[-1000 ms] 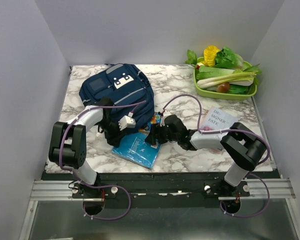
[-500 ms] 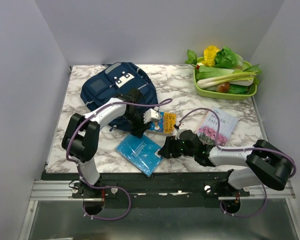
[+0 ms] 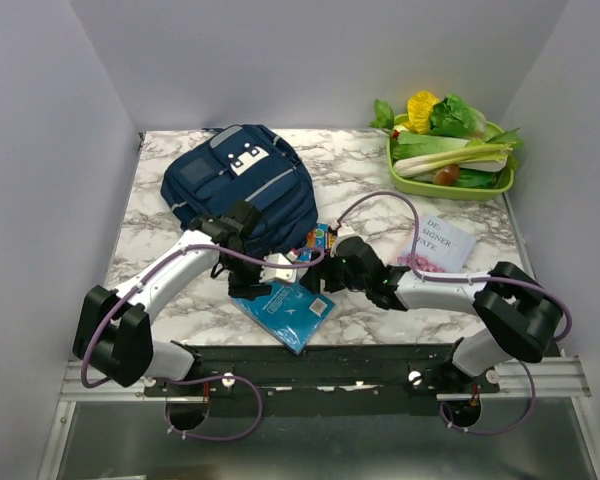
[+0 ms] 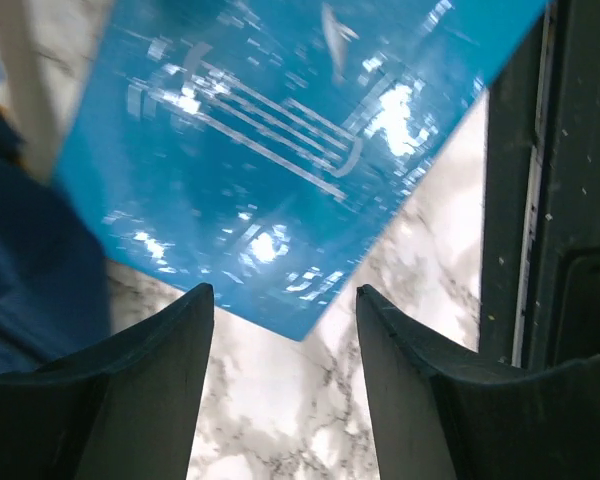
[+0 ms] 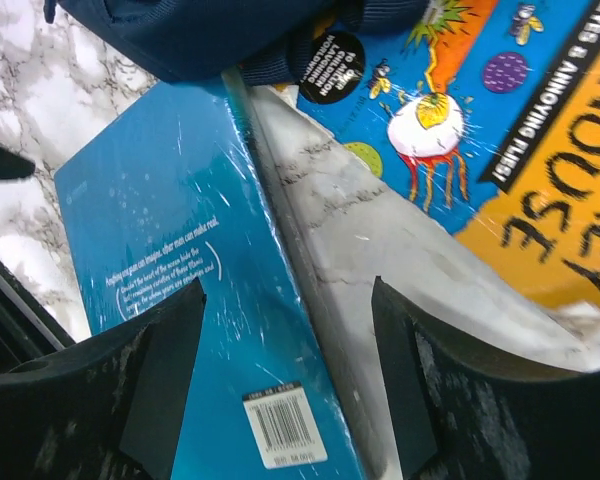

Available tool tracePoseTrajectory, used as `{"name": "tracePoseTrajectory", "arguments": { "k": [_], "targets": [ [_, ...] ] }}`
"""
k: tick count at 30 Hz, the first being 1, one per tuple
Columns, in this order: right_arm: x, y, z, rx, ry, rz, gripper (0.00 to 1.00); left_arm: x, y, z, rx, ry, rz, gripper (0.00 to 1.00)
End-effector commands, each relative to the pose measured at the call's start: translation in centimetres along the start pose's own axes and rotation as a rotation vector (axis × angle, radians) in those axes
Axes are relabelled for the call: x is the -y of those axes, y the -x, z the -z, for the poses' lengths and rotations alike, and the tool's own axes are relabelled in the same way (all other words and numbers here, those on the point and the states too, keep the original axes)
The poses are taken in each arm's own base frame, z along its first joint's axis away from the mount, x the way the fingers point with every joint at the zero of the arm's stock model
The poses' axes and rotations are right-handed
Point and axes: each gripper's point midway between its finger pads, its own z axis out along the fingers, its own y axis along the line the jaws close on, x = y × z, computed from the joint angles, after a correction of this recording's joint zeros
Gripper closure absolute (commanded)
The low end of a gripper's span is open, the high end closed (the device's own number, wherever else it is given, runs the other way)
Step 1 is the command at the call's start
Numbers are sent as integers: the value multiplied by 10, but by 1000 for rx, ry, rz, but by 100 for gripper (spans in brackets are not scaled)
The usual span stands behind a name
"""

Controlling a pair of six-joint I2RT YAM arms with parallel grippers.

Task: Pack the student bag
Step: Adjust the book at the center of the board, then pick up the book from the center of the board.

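Gaping empty, left fingers (image 4: 145,400) and right fingers (image 5: 130,400) overhang blue book (image 3: 285,305) beside student bag (image 3: 245,180).

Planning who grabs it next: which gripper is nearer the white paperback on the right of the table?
Right. The right gripper is left of the white paperback, at the blue book's right edge; the left gripper is farther left, by the student bag.

Both look alike: the left arm (image 3: 175,272) and right arm (image 3: 435,290) wear white shells between chunky black joints, a thin purple cable (image 3: 378,193) looping off each. The left hand (image 4: 280,300) and right hand (image 5: 285,290) have matte black wedge fingers.
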Motion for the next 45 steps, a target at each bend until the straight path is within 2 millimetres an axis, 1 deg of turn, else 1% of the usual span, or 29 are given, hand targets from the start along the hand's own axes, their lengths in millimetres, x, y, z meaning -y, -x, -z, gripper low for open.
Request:
{"name": "tracePoseTrajectory", "arguments": {
  "k": [1, 2, 3, 4, 6, 7, 9, 11, 12, 14, 16, 17, 18, 20, 21, 22, 23, 24, 26, 30, 33, 34, 37, 39, 41, 42, 43, 44, 45],
  "targets": [
    [-16, -3, -15, -47, 62, 25, 23, 23, -27, -8, -70, -20, -81, 34],
    [-16, -6, -17, -56, 69, 20, 23, 25, -28, -9, -71, -8, -93, 34],
    [-15, -9, -18, -63, 68, 10, 23, 31, -32, -16, -80, -18, -106, 34],
    [-14, -11, -18, -70, 67, 8, 23, 26, -30, -19, -67, 8, -129, 34],
    [-12, -17, -16, -85, 67, 2, 23, 28, -29, -24, -49, 25, -158, 35],
    [-11, -19, -15, -90, 69, -2, 23, 24, -25, -26, -27, 45, -183, 35],
    [-10, -27, -13, -111, 83, -19, 23, 26, -29, -33, -18, 59, -207, 37],
    [-11, -32, -11, -127, 101, -33, 23, 19, -26, -33, -8, 112, -305, 37],
    [-12, -33, -10, -129, 106, -43, 23, 23, -32, -38, -15, 112, -323, 37],
    [-14, -34, -9, -136, 121, -55, 23, 15, -26, -34, -10, 165, -400, 37],
    [-14, -34, -9, -138, 130, -71, 23, 15, -25, -34, -4, 188, -451, 36],
    [-15, -33, -10, -139, 139, -77, 23, 16, -22, -30, -4, 200, -538, 36],
    [-17, -31, -10, -137, 147, -90, 23, 22, -28, -34, -13, 191, -566, 36],
    [-20, -30, -11, -137, 173, -101, 23, 21, -27, -33, -22, 223, -655, 35],
    [-20, -28, -12, -137, 180, -112, 23, 25, -33, -39, -34, 211, -695, 35],
    [-23, -26, -13, -136, 194, -117, 23, 22, -31, -40, -31, 229, -720, 34],
    [-26, -27, -13, -147, 220, -120, 23, 24, -33, -42, -36, 219, -735, 34],
    [-24, -28, -15, -157, 221, -131, 23, 30, -35, -47, -42, 193, -755, 34],
    [-26, -30, -14, -173, 250, -136, 23, 33, -36, -52, -46, 172, -746, 34],
    [-20, -36, -13, -189, 252, -141, 23, 41, -29, -59, -8, 148, -702, 35],
    [-18, -35, -11, -185, 264, -151, 23, 42, -22, -66, 23, 164, -660, 34],
    [-17, -37, -11, -191, 267, -154, 23, 35, -14, -67, 45, 202, -661, 34],
    [-24, -39, -12, -206, 302, -164, 23, 35, -12, -75, 65, 217, -656, 35],
    [-29, -43, -13, -228, 338, -185, 23, 43, -22, -85, 36, 184, -701, 35],
    [-35, -47, -14, -251, 386, -199, 23, 41, -24, -88, 33, 205, -740, 35],
    [-39, -47, -13, -255, 405, -219, 24, 45, -32, -94, 18, 205, -762, 35],
    [-38, -53, -10, -267, 419, -231, 24, 37, -25, -94, 32, 256, -790, 36],
    [-45, -47, -8, -244, 473, -226, 24, 36, -24, -94, 33, 277, -801, 36],
    [-47, -47, -4, -243, 492, -237, 25, 37, -23, -96, 40, 285, -808, 36]
  ]
}}
